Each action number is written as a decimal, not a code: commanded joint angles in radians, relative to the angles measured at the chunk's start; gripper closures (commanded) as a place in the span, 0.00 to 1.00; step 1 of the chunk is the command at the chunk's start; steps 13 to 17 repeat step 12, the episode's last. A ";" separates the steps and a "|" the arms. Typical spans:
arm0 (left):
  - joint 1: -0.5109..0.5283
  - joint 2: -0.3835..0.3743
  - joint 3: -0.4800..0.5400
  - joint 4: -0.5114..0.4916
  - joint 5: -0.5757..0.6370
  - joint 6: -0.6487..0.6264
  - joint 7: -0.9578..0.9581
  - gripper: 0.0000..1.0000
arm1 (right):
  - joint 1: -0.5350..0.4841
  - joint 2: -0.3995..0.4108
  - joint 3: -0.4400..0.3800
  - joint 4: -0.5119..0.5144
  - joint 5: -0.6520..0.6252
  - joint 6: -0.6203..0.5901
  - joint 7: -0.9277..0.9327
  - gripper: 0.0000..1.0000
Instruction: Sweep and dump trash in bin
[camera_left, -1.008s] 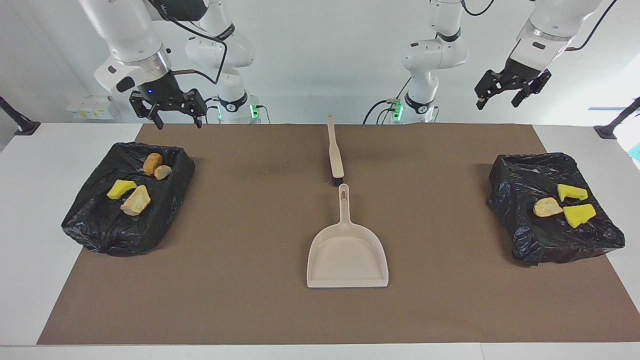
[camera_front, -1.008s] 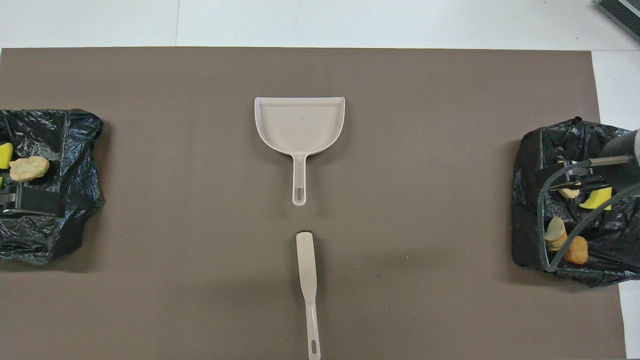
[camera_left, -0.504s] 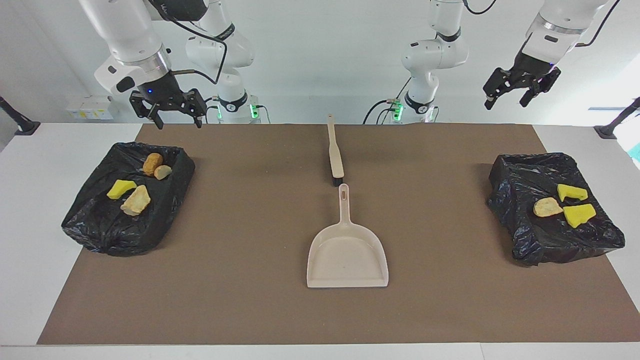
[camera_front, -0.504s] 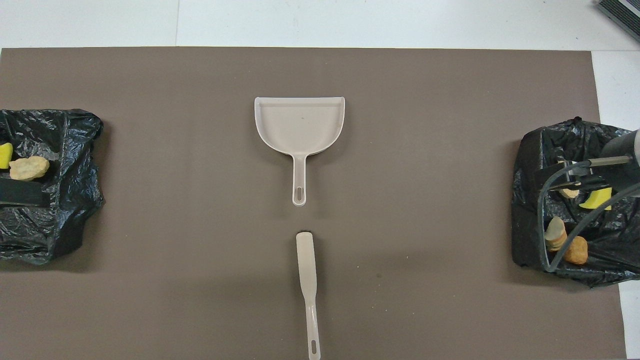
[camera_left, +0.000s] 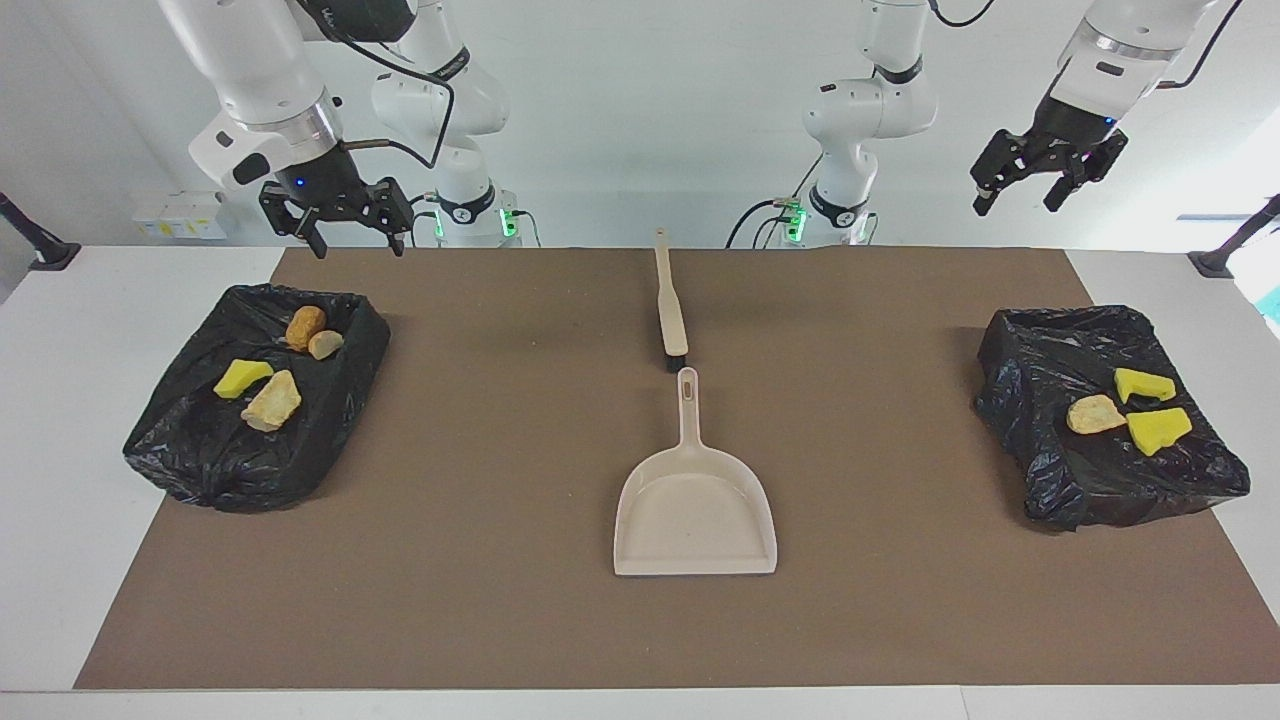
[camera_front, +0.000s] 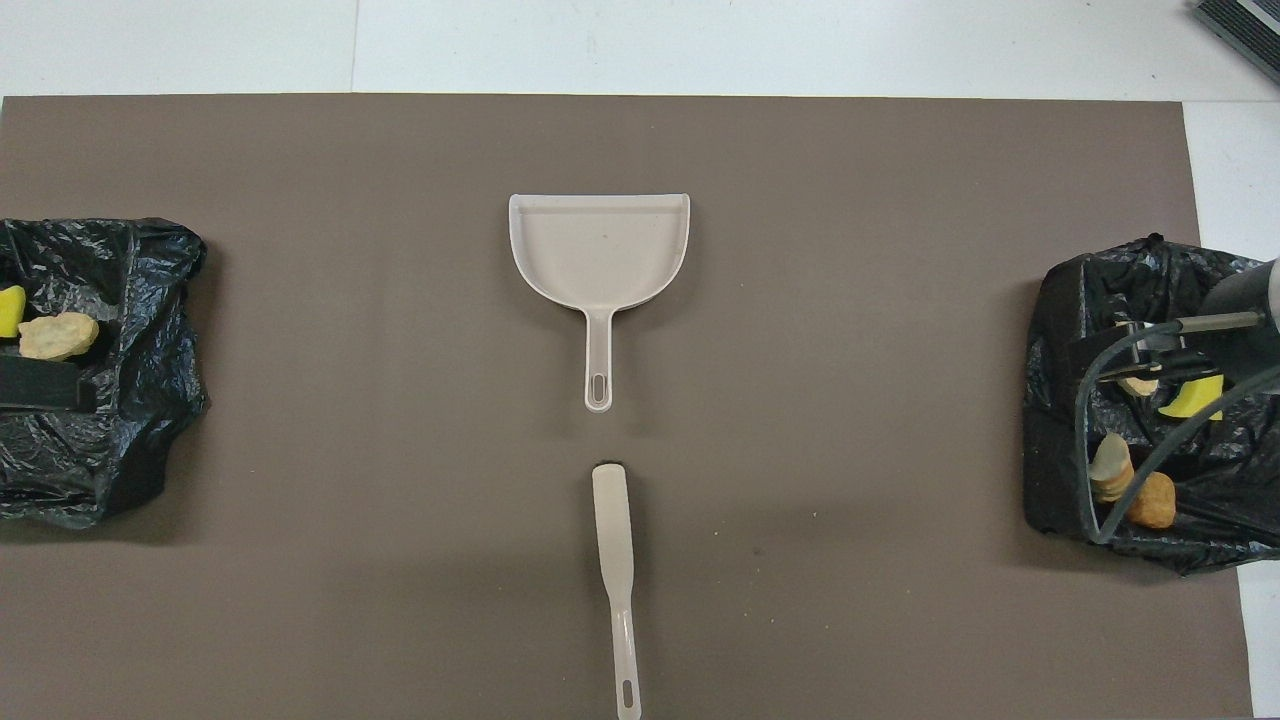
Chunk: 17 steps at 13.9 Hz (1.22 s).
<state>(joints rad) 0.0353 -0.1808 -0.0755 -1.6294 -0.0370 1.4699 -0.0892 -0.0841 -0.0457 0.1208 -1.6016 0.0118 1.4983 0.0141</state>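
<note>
To finish cleanly, keep both grippers high and empty: right gripper, fingers spread, above the black-lined bin at the right arm's end; left gripper, likewise spread, above the second bin. Judging by the trash, four lumps in the first bin, three in the second, none on the brown mat, avoid snagging bag plastic and leave the beige dustpan and brush lying mid-mat

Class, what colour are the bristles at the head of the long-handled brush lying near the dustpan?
Black bristles on a beige brush; the facing view shows them best.
</note>
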 joint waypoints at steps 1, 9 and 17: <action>0.018 -0.005 -0.020 0.003 -0.012 0.000 0.002 0.00 | -0.011 -0.019 0.004 -0.020 0.014 0.005 0.007 0.00; 0.018 -0.009 -0.010 -0.006 -0.018 0.007 0.009 0.00 | -0.012 -0.019 0.000 -0.020 0.014 0.003 0.009 0.00; 0.020 -0.012 -0.009 -0.006 -0.018 -0.006 -0.003 0.00 | -0.012 -0.019 0.000 -0.020 0.014 0.005 0.010 0.00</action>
